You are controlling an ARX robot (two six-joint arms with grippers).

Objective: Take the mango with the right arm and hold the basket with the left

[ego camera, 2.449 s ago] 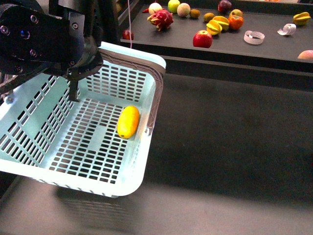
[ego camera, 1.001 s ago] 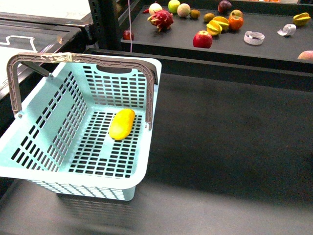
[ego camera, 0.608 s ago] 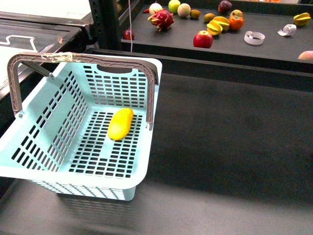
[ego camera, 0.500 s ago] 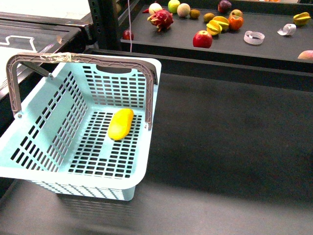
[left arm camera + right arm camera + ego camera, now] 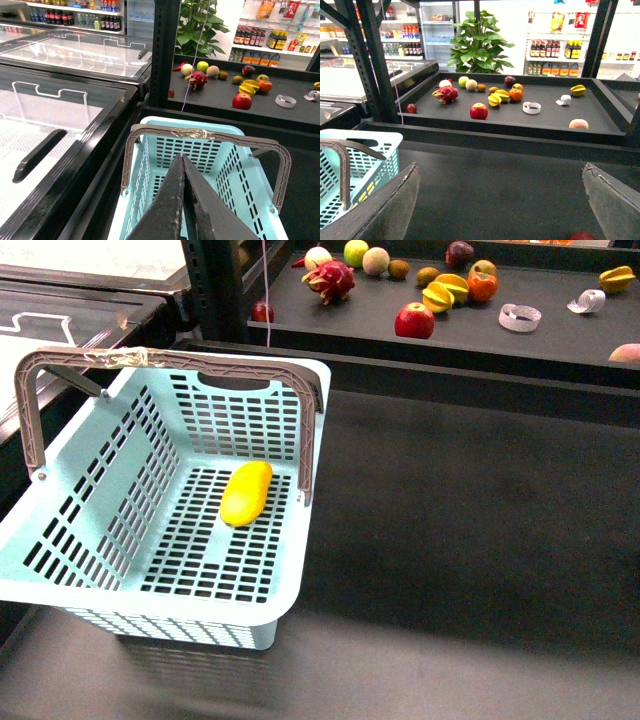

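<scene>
The pale aqua basket [image 5: 288,558] sits at the left of the dark counter, its taped grey-brown handle [image 5: 170,360] standing upright. The yellow mango [image 5: 246,493] lies on the slotted base near the right wall. Neither arm shows in the front view. In the left wrist view my left gripper [image 5: 181,159] is shut on nothing, above the near end of the basket [image 5: 227,129] and apart from the handle [image 5: 192,133]; its jaws hide the mango. My right gripper [image 5: 500,167] is open and empty over the bare counter, right of the basket [image 5: 380,145].
A raised black shelf behind holds a dragon fruit [image 5: 330,278], a red apple [image 5: 414,319], star fruit [image 5: 440,295] and tape rolls [image 5: 519,316]. A glass-lidded freezer [image 5: 60,100] flanks the basket's left. A black post [image 5: 215,285] stands behind. A small red thing [image 5: 580,236] lies under the right gripper.
The left arm, over the basket's back left corner 2.4 s ago, has left the front view. The basket settled flatter with its handle up, and the mango shifted slightly left. Nothing moved in the last second.
</scene>
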